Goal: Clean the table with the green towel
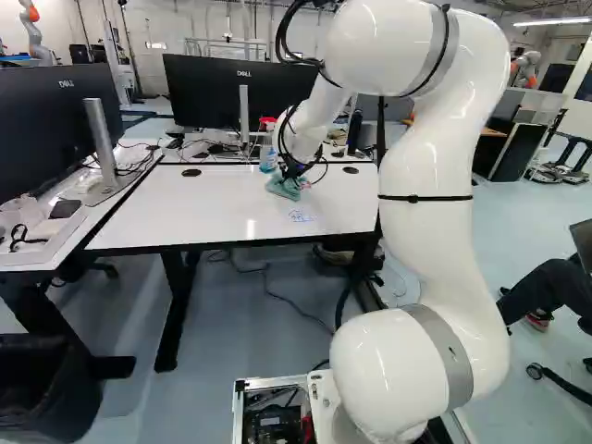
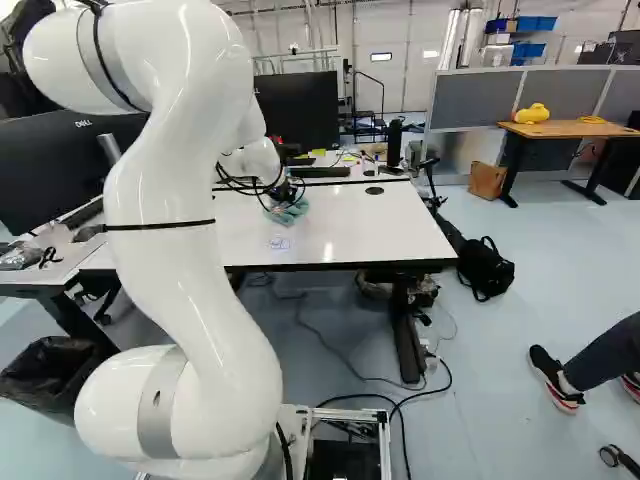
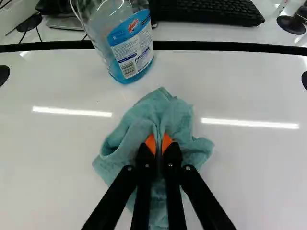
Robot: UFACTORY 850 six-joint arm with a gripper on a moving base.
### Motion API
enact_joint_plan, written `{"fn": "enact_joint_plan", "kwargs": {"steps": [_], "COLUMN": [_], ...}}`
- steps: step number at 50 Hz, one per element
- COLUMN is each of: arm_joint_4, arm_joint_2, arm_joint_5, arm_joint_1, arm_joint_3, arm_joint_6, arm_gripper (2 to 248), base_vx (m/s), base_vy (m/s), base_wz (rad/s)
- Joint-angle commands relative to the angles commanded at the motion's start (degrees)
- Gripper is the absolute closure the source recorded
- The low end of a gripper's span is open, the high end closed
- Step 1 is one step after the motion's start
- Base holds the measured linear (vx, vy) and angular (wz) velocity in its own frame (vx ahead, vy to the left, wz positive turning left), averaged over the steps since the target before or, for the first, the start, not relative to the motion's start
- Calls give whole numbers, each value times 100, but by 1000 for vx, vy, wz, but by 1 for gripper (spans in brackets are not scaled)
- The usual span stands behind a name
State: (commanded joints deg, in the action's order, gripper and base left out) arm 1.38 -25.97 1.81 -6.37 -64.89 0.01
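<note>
**Our gripper [image 1: 294, 170] has the green towel [image 1: 285, 188] pinched on the white table [image 1: 185, 217]**

In the wrist view, we see our gripper [image 3: 159, 143] clenched on a fold of the towel, its orange pads [image 3: 150, 143] close together with cloth between them. The towel is bunched around the fingertips and rests on the tabletop.

Just beyond it stands a clear bottle of blue liquid [image 3: 129, 60], near the table's black far edge [image 3: 216, 46]. The towel lies between two round black cable ports [image 1: 191, 173], and white tabletop spreads to both sides of it. Toward our base, we have more tabletop, with small blue marks [image 1: 301, 215] between the towel and the near edge.

Past the far edge, a black keyboard [image 3: 206, 11] and a monitor [image 1: 231, 92] sit on the next desk. At the left of the left base view, a side desk [image 1: 42, 231] holds another monitor [image 1: 55, 134], with a black bin [image 1: 46, 393] near its foot. Grey floor [image 1: 231, 324] runs between our base and the table; at the table's right in the right base view lies a black bag [image 2: 485, 268].
</note>
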Motion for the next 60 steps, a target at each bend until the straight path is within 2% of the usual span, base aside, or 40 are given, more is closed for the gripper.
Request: {"fn": "enact_joint_plan", "kwargs": {"steps": [14, 29, 40, 60], "arm_joint_4": [0, 0, 0, 0], "arm_joint_2": [330, 654, 693, 840], "arm_joint_5": [0, 0, 0, 0], "arm_joint_1": [-3, 125, 273, 275], "arm_joint_3": [426, 833, 882, 918], "arm_joint_6": [0, 0, 0, 0], "arm_gripper": [215, 215, 215, 215], "base_vx": [0, 0, 0, 0], "base_vy": [0, 0, 0, 0], "base_wz": [0, 0, 0, 0]}}
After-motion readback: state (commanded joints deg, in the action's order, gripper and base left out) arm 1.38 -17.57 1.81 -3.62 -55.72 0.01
